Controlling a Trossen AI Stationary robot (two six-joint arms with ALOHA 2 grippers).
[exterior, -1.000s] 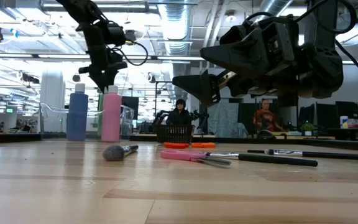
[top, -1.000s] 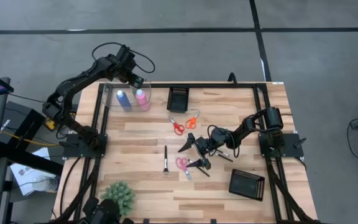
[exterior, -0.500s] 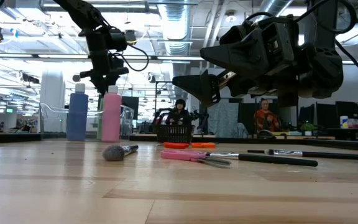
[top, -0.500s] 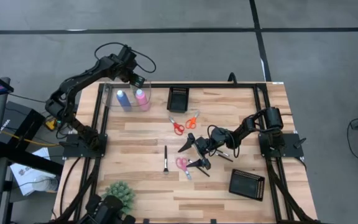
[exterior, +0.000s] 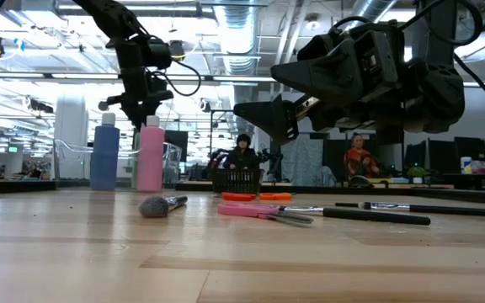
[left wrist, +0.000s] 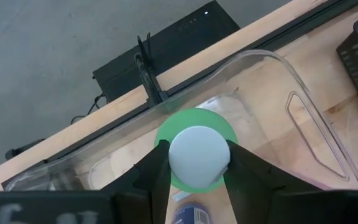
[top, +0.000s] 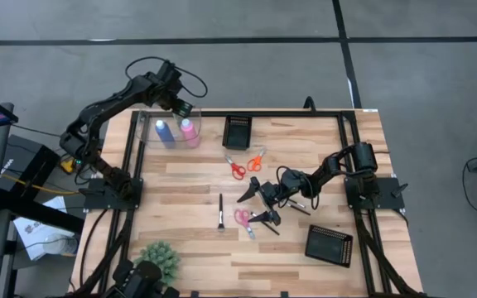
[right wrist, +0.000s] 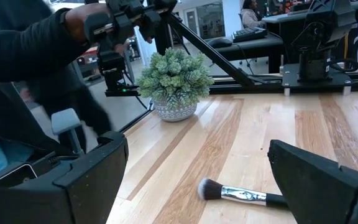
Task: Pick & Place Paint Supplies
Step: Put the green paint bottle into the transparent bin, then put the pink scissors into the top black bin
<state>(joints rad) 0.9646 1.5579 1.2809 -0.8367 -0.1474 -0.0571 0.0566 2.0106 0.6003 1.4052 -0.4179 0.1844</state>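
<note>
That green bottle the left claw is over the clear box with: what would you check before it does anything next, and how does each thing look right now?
1. Left gripper around the cap of the green bottle: ok, a finger sits on each side of the white cap.
2. Bottle over the clear bin: ok, seen from the left wrist.
3. Bottle resting on the bin floor: cannot tell.
4. Blue bottle and pink bottle upright in the bin: ok.
5. Right gripper out of the way: ok, open, near the pink scissors mid-table.
6. Supplies on the table: not ok, brush and orange scissors lie loose.
</note>
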